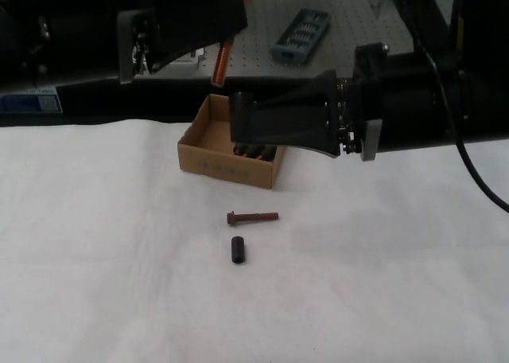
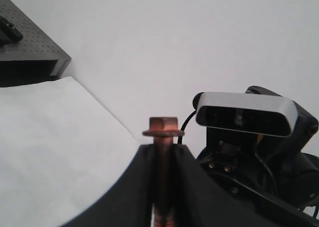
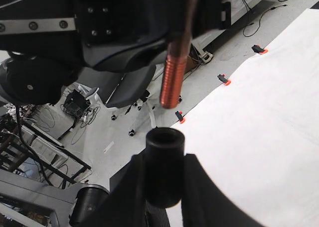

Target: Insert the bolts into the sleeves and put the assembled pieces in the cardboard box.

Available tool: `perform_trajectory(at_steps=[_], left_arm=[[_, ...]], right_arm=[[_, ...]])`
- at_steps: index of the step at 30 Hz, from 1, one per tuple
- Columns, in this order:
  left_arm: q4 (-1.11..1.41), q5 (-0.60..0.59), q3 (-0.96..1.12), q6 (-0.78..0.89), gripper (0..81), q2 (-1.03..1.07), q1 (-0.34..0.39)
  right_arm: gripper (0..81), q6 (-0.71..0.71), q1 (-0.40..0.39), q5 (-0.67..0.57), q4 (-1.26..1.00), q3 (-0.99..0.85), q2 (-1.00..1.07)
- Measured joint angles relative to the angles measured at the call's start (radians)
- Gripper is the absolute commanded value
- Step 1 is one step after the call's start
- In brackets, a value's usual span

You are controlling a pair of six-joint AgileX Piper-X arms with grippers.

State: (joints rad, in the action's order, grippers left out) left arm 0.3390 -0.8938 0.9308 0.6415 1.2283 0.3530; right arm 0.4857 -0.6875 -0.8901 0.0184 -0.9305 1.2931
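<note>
- Above the worktop (image 1: 95,243), near the cardboard box (image 1: 227,165), a copper bolt (image 3: 173,82) is held clenched in the left claw (image 2: 163,150), threaded tip pointing down.
- A black sleeve (image 3: 164,179) is gripped in the right claw (image 3: 164,160), its open bore turned toward that tip.
- The tip is seen just short of the bore, apart and slightly off its axis; alignment is judged necessary before insertion.

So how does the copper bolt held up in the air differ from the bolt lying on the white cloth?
The shiny copper-coloured metal bolt is clamped in the left end effector, raised, threaded end down; the dull reddish-brown metal bolt lies flat on the white cloth, ungripped. The held one looks brighter, the lying one darker. Both have a widened head; neither is assembled yet.
</note>
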Motion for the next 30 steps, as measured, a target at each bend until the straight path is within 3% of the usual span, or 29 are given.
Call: perform_trajectory(at_steps=[8,30], left_arm=[[0.000,0.000,0.000,0.013,0.7,0.000,0.042],[0.000,0.000,0.000,0.013,0.7,0.000,0.047]], right_arm=[[2.9,0.000,0.000,0.000,0.000,0.000,0.000],[2.9,-0.007,0.000,-0.010,-0.031,0.000,0.000]])
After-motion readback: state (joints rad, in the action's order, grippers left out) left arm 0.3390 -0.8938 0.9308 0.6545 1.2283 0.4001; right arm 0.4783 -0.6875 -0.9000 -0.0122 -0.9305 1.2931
